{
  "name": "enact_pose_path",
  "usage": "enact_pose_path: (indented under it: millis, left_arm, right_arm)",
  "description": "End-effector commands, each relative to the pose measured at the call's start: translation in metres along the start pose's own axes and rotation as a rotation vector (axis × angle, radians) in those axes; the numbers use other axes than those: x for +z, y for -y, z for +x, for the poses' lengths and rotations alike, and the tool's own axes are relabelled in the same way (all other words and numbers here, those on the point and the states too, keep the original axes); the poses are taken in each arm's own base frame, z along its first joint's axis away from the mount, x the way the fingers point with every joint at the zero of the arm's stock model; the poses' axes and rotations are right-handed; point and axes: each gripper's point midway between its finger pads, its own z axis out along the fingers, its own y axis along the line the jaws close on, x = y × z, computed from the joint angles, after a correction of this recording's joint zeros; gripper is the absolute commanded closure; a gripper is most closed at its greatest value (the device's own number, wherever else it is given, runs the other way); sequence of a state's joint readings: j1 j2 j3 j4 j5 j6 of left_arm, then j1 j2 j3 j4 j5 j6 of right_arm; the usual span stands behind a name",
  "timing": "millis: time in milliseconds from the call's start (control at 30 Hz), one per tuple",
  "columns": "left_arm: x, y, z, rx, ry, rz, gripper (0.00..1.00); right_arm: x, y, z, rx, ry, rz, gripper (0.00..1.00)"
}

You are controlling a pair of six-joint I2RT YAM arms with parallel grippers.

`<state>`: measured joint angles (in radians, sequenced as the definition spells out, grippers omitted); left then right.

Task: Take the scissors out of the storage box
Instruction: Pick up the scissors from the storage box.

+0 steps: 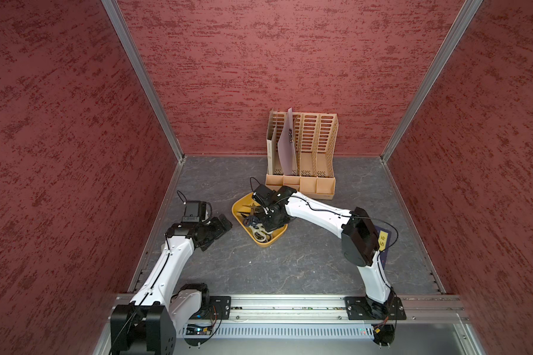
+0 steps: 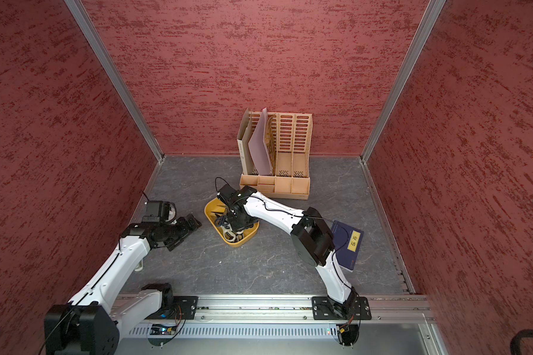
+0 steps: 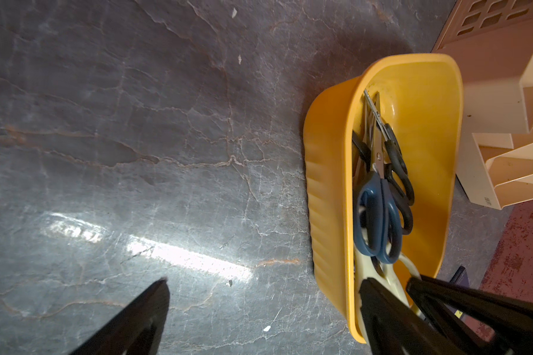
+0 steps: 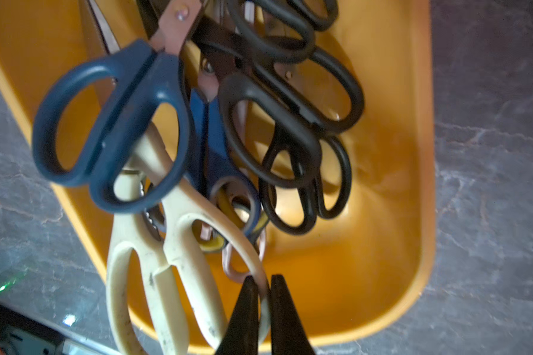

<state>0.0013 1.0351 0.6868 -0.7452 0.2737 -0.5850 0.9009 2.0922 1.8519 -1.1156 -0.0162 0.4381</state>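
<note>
Right gripper [image 4: 260,278] is down in the storage box [image 4: 425,215], pressed together on a handle loop of the cream shears [image 4: 179,261]. All the scissors lie in the box. The dark blue pair [image 4: 114,123] lies across the shears, with the black-handled pairs [image 4: 290,107] tangled alongside. Left gripper [image 3: 268,284] is spread wide over the table [image 1: 290,261] just beside the box, holding nothing. Tan file organiser [image 1: 302,153] stands close behind the box with a pale lavender sheet [image 2: 260,144] in a slot; its base print is unreadable. Dark blue book [image 2: 348,242] lies well apart from the box, partly under the right arm's elbow; yellow label reads 论语.
</note>
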Motion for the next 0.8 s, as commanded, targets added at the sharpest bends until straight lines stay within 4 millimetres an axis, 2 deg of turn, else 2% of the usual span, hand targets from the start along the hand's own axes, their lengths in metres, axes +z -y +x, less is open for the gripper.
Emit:
enact_pose_path:
  millis: [0, 367, 500, 667, 767]
  left_arm:
    - [-0.003, 0.012, -0.01, 0.026, 0.015, 0.044, 0.0]
    - [0.004, 0.018, -0.017, 0.022, -0.005, 0.059, 0.0]
    - [0.003, 0.023, -0.021, 0.029, -0.007, 0.063, 0.0]
    - [0.003, 0.028, -0.024, 0.023, -0.018, 0.072, 0.0]
    - [0.003, 0.031, -0.024, 0.012, -0.029, 0.083, 0.0]
  right_arm:
    - [-0.035, 0.006, 0.013, 0.015, -0.003, -0.006, 1.0]
    - [-0.067, 0.017, 0.044, 0.056, -0.001, -0.036, 1.0]
    - [-0.075, 0.009, 0.054, 0.045, -0.003, -0.119, 1.0]
    - [-0.096, -0.001, 0.049, 0.048, 0.086, -0.214, 1.0]
    - [-0.107, 0.001, 0.045, 0.061, 0.124, -0.22, 1.0]
